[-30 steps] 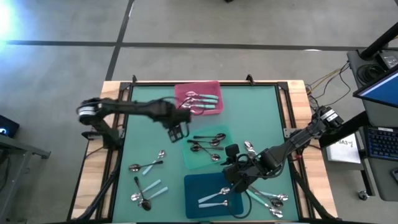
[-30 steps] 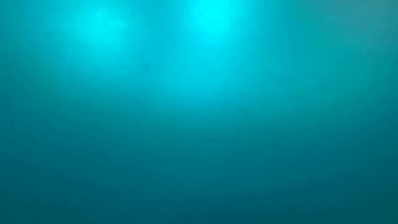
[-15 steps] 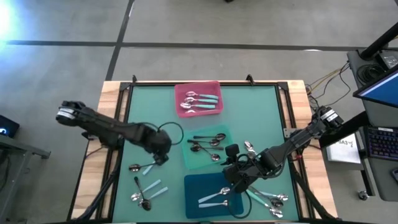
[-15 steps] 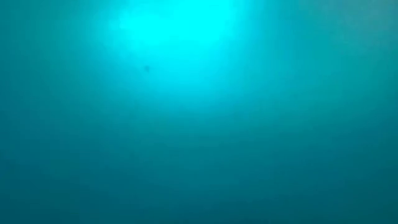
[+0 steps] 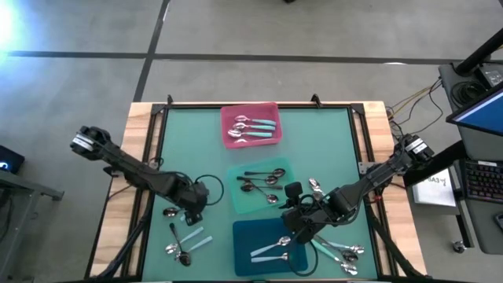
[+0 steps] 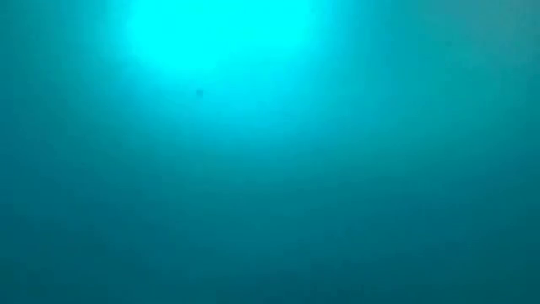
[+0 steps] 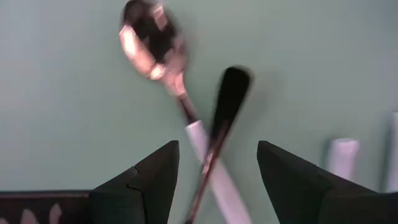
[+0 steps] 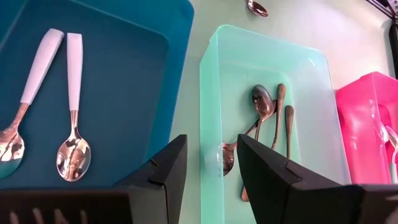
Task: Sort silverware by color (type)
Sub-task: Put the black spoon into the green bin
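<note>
Green table point(image 5: 330, 134), left claw point(image 5: 194, 212) spread over crossed spoons point(image 7: 186, 118) (low, outstretched), right claw point(image 5: 297, 222) released.

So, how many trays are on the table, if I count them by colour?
pink tray: 1
mint tray: 1
dark teal tray: 1
Total: 3 trays
</note>
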Robot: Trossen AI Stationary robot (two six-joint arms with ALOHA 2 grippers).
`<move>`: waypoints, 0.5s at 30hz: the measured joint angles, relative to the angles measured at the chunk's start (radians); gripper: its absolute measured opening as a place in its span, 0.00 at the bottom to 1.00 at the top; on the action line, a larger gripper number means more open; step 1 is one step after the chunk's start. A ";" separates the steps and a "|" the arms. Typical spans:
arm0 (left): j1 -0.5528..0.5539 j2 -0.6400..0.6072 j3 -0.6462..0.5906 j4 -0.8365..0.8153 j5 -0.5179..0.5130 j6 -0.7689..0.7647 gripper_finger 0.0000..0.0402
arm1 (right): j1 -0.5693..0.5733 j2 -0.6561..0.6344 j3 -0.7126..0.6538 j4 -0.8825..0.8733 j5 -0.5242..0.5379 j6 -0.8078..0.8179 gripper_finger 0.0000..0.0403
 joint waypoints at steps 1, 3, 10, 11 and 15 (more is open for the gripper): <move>0.000 -0.004 -0.012 0.000 0.001 -0.011 0.50 | 0.000 0.000 0.000 0.000 0.000 0.000 0.33; -0.001 -0.014 -0.033 0.003 0.009 -0.030 0.50 | 0.000 0.000 0.000 0.000 0.000 0.000 0.33; -0.015 -0.029 -0.069 0.003 0.009 -0.058 0.50 | 0.000 0.000 0.000 0.000 0.000 0.000 0.33; -0.015 -0.030 -0.074 -0.005 0.007 -0.059 0.50 | 0.000 0.000 0.000 0.000 0.000 0.000 0.33; -0.015 -0.033 -0.103 -0.049 -0.018 -0.108 0.48 | 0.000 0.000 0.000 0.000 0.000 0.000 0.33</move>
